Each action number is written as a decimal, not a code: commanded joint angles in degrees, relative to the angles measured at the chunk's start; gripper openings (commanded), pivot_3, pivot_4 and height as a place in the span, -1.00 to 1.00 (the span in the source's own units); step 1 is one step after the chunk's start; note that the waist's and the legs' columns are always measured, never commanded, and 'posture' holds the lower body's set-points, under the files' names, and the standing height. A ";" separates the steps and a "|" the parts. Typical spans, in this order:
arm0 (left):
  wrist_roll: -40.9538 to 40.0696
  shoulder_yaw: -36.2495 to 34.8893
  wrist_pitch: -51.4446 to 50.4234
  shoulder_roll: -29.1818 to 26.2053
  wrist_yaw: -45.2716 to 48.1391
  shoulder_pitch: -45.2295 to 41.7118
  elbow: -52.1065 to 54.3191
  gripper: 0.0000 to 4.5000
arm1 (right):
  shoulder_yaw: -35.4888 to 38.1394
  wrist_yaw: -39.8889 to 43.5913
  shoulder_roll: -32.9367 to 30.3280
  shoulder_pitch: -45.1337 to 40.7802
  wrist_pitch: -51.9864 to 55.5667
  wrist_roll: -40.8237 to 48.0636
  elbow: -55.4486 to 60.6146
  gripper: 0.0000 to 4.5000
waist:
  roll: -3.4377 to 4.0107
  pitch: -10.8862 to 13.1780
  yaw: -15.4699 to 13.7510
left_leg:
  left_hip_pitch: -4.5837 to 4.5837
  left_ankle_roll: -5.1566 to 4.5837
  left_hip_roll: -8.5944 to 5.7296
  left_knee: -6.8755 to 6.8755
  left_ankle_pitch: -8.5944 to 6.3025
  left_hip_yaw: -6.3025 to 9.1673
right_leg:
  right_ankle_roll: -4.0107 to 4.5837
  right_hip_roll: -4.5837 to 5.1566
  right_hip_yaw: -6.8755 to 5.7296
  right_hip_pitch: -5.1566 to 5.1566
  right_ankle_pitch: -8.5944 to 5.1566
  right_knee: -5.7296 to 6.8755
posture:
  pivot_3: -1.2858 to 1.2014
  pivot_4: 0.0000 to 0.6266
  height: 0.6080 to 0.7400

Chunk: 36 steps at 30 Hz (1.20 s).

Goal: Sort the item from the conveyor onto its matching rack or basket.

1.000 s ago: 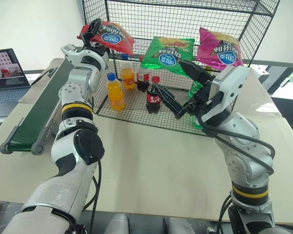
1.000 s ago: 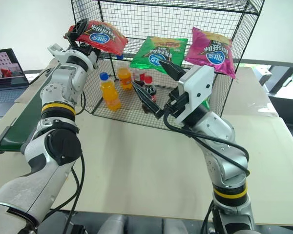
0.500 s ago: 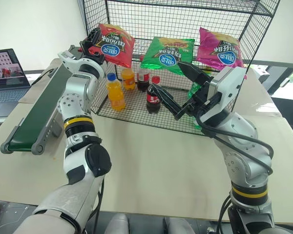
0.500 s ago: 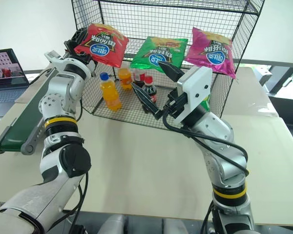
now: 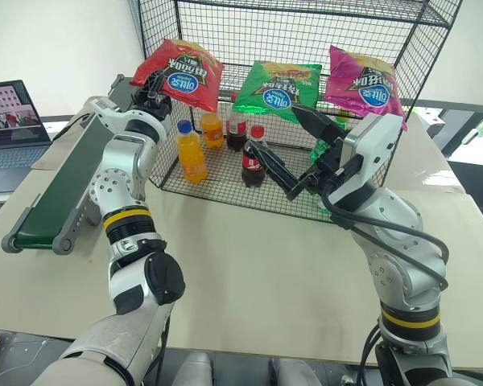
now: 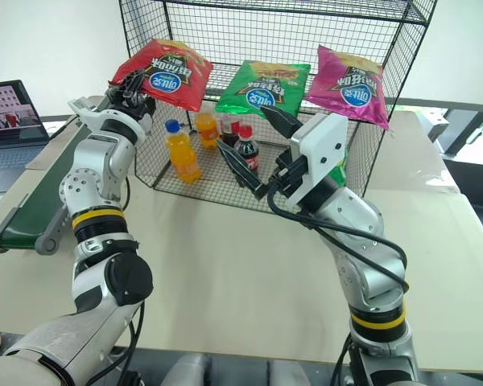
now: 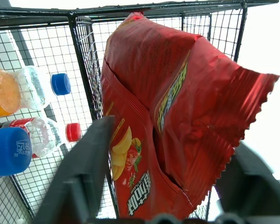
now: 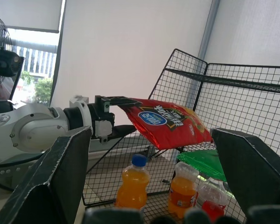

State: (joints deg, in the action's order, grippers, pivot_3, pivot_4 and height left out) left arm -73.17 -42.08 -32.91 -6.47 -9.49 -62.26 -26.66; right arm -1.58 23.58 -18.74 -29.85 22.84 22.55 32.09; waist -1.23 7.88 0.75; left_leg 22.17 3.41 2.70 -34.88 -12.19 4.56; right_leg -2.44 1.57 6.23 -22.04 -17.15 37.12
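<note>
The item, a red chip bag (image 5: 183, 74), hangs tilted at the left front of the upper tier of the black wire rack (image 5: 306, 32). My left gripper (image 5: 149, 82) is just at the bag's left end. In the left wrist view its fingers (image 7: 88, 154) stand apart on either side of the bag's lower edge (image 7: 177, 121) without clamping it, so it is open. My right gripper (image 5: 272, 126) is open and holds nothing, raised in front of the rack's lower tier. The conveyor (image 5: 60, 189) runs along the table's left with nothing on its green belt.
A green chip bag (image 5: 278, 88) and a magenta chip bag (image 5: 362, 80) hang beside the red one. Orange drink bottles (image 5: 190, 153) and cola bottles (image 5: 253, 165) stand on the rack's bottom tier. A laptop (image 5: 8, 112) sits at far left.
My left hand has moved a little but is still at the red bag's left end. The bag now hangs steeper on the rack. The right arm has not moved.
</note>
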 commanded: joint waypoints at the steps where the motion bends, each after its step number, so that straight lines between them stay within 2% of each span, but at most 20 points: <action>1: -0.57 1.57 -0.42 -0.69 0.38 -0.94 2.74 -0.50 | 0.49 -0.27 0.10 -0.25 -1.22 -0.20 1.93 1.00 | 0.00 0.00 0.00 | 0.00 0.00 0.00 0.00 0.00 0.00 | 0.00 0.00 0.00 0.00 0.00 0.00 | 0.03 -0.52 1.00; 2: -0.29 1.92 -0.55 -0.96 0.76 -0.89 2.62 -0.61 | 0.51 -0.30 0.10 -0.19 -1.19 -0.20 1.96 1.00 | 0.00 0.00 0.01 | 0.00 0.00 0.00 0.00 0.00 0.00 | 0.00 0.00 0.00 0.00 0.00 0.00 | 0.03 -0.52 1.00; 3: -0.14 2.26 -0.84 -1.21 1.13 -0.82 2.55 -0.87 | 0.48 -0.37 0.11 -0.07 -1.12 -0.21 2.08 1.00 | 0.00 0.00 0.02 | 0.00 0.00 0.00 0.00 0.00 0.00 | 0.00 0.00 0.00 0.00 0.00 0.00 | 0.03 -0.52 1.00; 4: -0.05 2.61 -1.35 -1.45 1.65 -1.03 1.92 -1.00 | 0.45 -0.42 0.12 0.07 -1.09 -0.24 2.16 1.00 | 0.00 0.00 0.03 | 0.00 0.00 0.00 0.00 0.00 0.00 | 0.00 0.00 0.00 0.00 0.00 0.00 | 0.03 -0.52 1.00; 16: 0.15 3.20 -6.70 -4.40 8.28 -9.40 -13.09 -1.00 | 0.59 -0.95 0.18 0.54 -1.08 -0.83 2.44 1.00 | 0.00 0.00 0.00 | 0.02 -0.01 -0.01 -0.01 0.01 0.01 | 0.00 0.00 -0.05 0.00 0.00 0.00 | 0.03 -0.52 1.00; 21: 3.85 3.01 -3.86 -6.59 12.19 -12.20 -19.69 -1.00 | 0.54 -1.12 0.28 0.58 -1.02 -1.14 2.57 1.00 | 0.01 0.00 0.18 | -0.03 -0.01 -0.01 0.03 0.01 0.01 | 0.00 0.00 -0.05 0.00 0.00 0.01 | 0.03 -0.52 1.00; 29: 10.69 0.86 5.83 -13.23 18.37 -18.49 -34.32 -1.00 | 0.45 -1.08 0.18 0.56 -0.91 -1.11 2.54 1.00 | 0.01 0.00 0.34 | -0.03 -0.02 -0.01 0.05 0.03 0.02 | 0.00 -0.01 -0.08 -0.02 0.00 0.01 | 0.03 -0.52 1.00; 36: 14.58 0.34 7.71 -14.70 20.56 -21.43 -39.82 -1.00 | 0.31 -0.82 0.17 0.39 -0.89 -0.91 2.38 1.00 | 0.01 0.00 0.16 | 0.00 -0.03 -0.01 0.03 0.03 0.02 | 0.00 0.01 -0.12 -0.02 0.00 0.01 | 0.03 -0.52 1.00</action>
State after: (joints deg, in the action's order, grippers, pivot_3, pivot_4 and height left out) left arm -59.83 -41.65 -26.11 -20.48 9.85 -81.39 -66.39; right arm -1.67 22.83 -18.63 -28.73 22.85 21.48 32.22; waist -1.22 7.88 0.91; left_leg 22.17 3.39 2.69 -34.84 -12.15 4.58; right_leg -2.44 1.58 6.12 -22.06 -17.15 37.15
